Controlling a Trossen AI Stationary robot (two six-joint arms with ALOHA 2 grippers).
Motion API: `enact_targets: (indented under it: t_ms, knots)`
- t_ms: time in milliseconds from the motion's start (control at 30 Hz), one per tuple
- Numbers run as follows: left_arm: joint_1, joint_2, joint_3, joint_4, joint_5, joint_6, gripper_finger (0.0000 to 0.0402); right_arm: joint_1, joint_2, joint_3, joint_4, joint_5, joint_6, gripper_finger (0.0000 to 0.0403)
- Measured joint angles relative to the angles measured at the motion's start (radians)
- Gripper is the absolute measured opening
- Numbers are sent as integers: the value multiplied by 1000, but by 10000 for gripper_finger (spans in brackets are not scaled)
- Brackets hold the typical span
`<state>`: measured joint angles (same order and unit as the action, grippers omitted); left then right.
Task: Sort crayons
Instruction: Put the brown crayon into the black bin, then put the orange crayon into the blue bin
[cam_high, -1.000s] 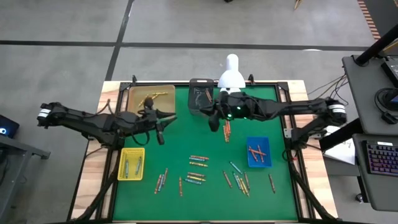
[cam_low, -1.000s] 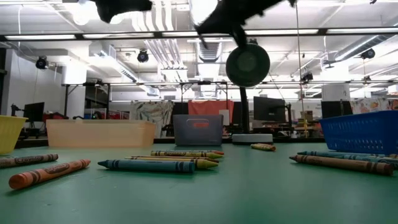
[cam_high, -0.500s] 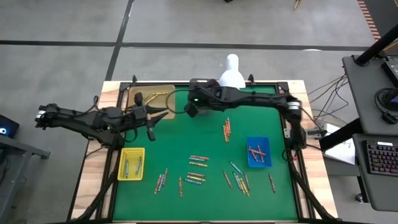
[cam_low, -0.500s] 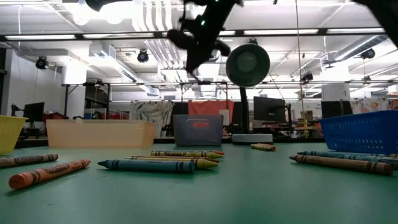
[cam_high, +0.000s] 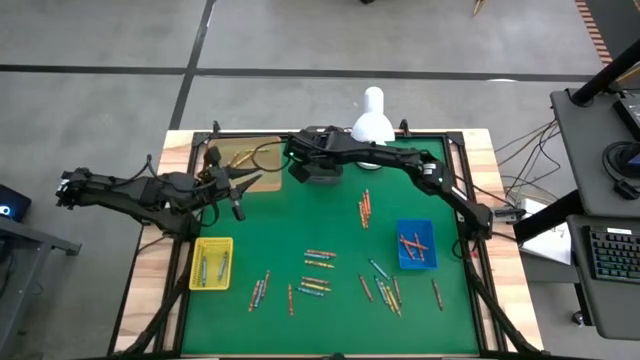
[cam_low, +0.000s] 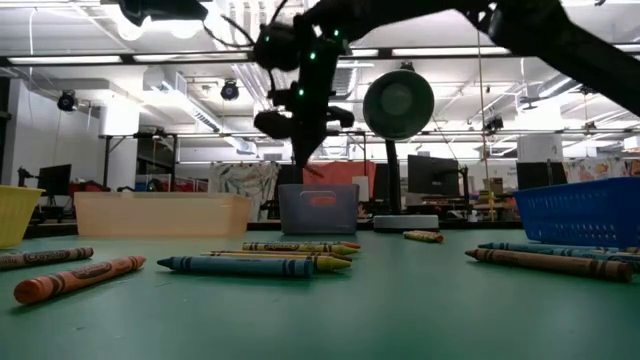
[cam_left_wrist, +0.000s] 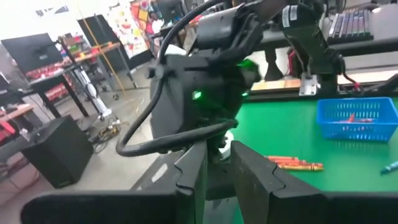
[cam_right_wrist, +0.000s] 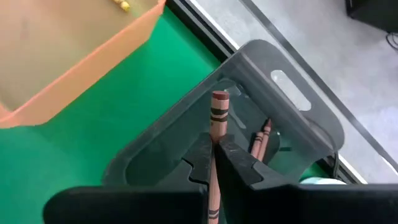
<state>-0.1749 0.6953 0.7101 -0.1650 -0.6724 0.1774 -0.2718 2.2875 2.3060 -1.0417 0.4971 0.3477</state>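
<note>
1. The yellow tray (cam_high: 211, 262) sat on the table (cam_high: 330, 230) nearer the front edge than the left gripper (cam_high: 238, 202), with a few crayons lying in it.
2. The left gripper hovered over the near edge of the orange tray (cam_high: 243, 158) at the table's back left. Its fingers (cam_left_wrist: 189, 171) stood a little apart, and nothing could be seen between them.
3. In the left wrist view, the right arm's wrist with its green light (cam_left_wrist: 197, 95) filled the space just ahead of the left gripper.
4. The right gripper (cam_high: 299, 172) hung over the grey tray (cam_right_wrist: 298, 118), just to the right of the orange tray. It was closed on a brown crayon (cam_right_wrist: 216, 134), which stood upright between the fingertips (cam_right_wrist: 202, 155) with its tip pointing away from the wrist.
5. Under the held crayon, at least one more brown crayon (cam_right_wrist: 259, 138) lay inside the grey tray.
6. Forward and to the right of the right gripper, a small cluster of orange crayons (cam_high: 365, 208) lay on the green mat.
7. Farther toward the front edge, loose crayons (cam_high: 318, 270) of mixed colours lay scattered across the mat, well apart from both grippers.
8. The blue tray (cam_high: 416, 245) sat to the right of that scatter, holding several red crayons (cam_high: 413, 243).
9. A white lamp (cam_high: 371, 118) stood at the back edge, just behind the right arm.
</note>
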Motion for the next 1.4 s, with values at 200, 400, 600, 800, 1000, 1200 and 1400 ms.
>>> enact_targets:
  t_ms: [200, 400, 600, 800, 1000, 1200, 1400]
  knots:
    - [0, -3, 0, -48, 1, -59, 55, -38, 43, 11, -3, 1, -25, 9]
    - [0, 8, -8, -64, 1, -75, 55, -49, 45, 8, -2, -8, -16, 11]
    - [0, 22, -11, -46, 0, -43, 55, -56, 45, 3, 2, -33, -17, 46]
    - [0, 27, -11, -46, 0, -50, 55, -56, 45, 16, 16, -33, -35, 92]
    - [0, 36, -11, -57, 9, -195, 55, -15, 12, 48, 25, -37, -107, 98]
    - [-2, 91, -11, -72, 229, -392, 55, 106, -84, 48, 27, -85, -265, 88]
    - [-53, 181, -9, -85, 310, -650, 55, 230, -163, 48, -78, -83, -353, 77]
